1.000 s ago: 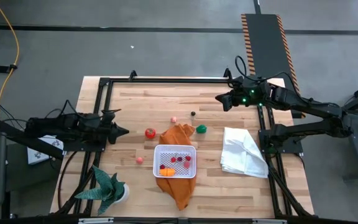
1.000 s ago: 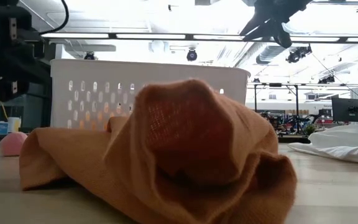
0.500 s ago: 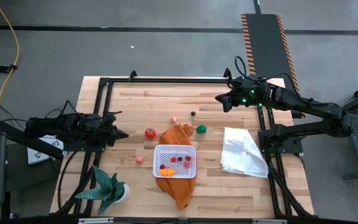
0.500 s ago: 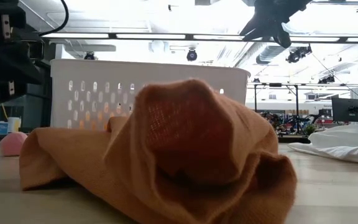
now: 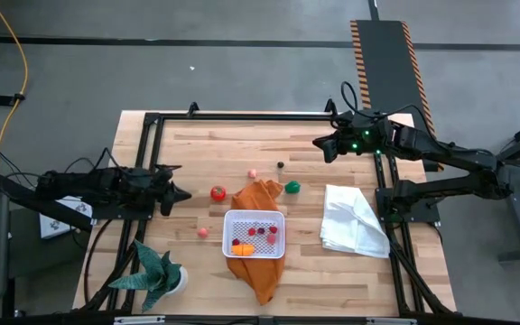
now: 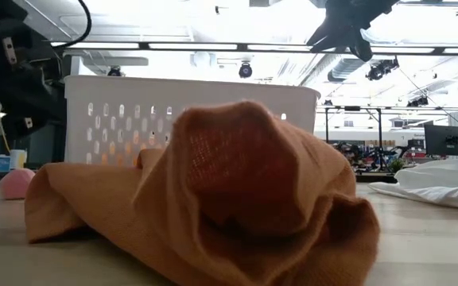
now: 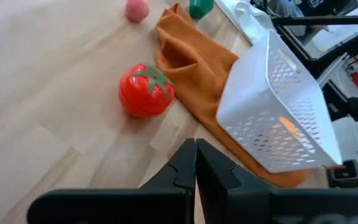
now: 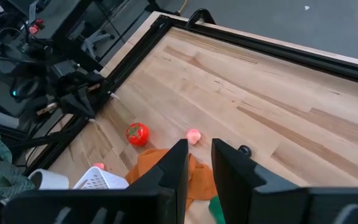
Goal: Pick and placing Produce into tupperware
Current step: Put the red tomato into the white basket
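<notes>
We see the left gripper (image 5: 182, 195), clenched empty, now a little short of the red tomato (image 5: 218, 192), which lies loose beside the tupperware (image 5: 255, 234), so no pick has begun.

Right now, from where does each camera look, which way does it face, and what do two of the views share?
High view: above, straight down; table, both arms.
Low view: tabletop height, looking level; orange cloth before the tupperware; right gripper overhead.
Left wrist view: past the shut left gripper toward the tomato and tupperware.
Right wrist view: between slightly parted fingers, down the table toward the left arm.
Shared: both wrist views show the tomato and orange cloth.
</notes>
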`<state>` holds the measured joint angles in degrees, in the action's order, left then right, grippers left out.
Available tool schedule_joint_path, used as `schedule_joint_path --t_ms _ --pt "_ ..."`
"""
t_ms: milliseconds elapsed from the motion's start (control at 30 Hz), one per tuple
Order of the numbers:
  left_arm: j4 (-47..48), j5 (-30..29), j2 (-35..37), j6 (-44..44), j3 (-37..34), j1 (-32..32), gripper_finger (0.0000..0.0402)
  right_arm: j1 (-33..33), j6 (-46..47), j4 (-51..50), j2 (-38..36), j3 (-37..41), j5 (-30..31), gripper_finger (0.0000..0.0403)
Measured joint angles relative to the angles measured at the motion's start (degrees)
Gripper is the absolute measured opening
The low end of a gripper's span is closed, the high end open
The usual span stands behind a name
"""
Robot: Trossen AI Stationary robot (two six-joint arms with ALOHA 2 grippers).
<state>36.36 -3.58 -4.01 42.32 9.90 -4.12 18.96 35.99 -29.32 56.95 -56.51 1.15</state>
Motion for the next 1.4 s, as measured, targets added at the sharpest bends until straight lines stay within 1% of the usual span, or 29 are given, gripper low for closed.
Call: schedule_joint_path --t_ms 233,367,500,700,833,933,1033,1167,1267,1400 --pt "-5.31 -3.45 0.00 -8.16 -0.01 0.00 0.0001 0.00 1.09 -0.07 0.00 0.00 -0.09 0.0062" --pt "-5.78 -3.51 -0.90 -8.92 -0.01 0.00 0.0007 0.00 1.09 -0.20 0.00 0.00 -0.09 0.0062" --pt "-6.33 -3.51 -2.47 -9.29 -0.01 0.00 0.0038 0.00 1.11 -0.20 0.00 0.00 -0.11 0.0062" --pt "-8.09 -3.71 -4.05 -9.64 -0.01 0.01 0.0104 0.00 1.35 -0.21 0.00 0.00 -0.11 0.0062" --pt "-10.71 -5.32 -4.13 -11.58 0.03 0.00 0.0131 0.02 1.53 -0.28 0.00 0.00 -0.11 0.0062" --pt "-9.90 -6.13 -4.13 -12.86 0.03 0.00 0.0135 0.01 1.55 -0.58 0.00 0.00 -0.11 0.0062" --pt "-8.71 -6.14 -4.13 -15.45 0.03 0.01 0.0130 0.02 1.55 -0.91 0.00 0.00 -0.11 0.0062" --pt "-9.29 -6.82 -4.51 -18.42 0.03 0.00 0.0128 0.02 1.55 -0.92 0.00 0.00 -0.11 0.0062" --pt "-9.32 -7.60 -6.34 -18.77 0.03 0.00 0.0138 0.02 1.55 -0.92 0.00 0.00 -0.11 0.0062" --pt "-10.27 -7.18 -10.21 -19.60 0.03 0.01 0.0158 0.00 1.55 -0.92 0.00 0.00 -0.11 0.0062"
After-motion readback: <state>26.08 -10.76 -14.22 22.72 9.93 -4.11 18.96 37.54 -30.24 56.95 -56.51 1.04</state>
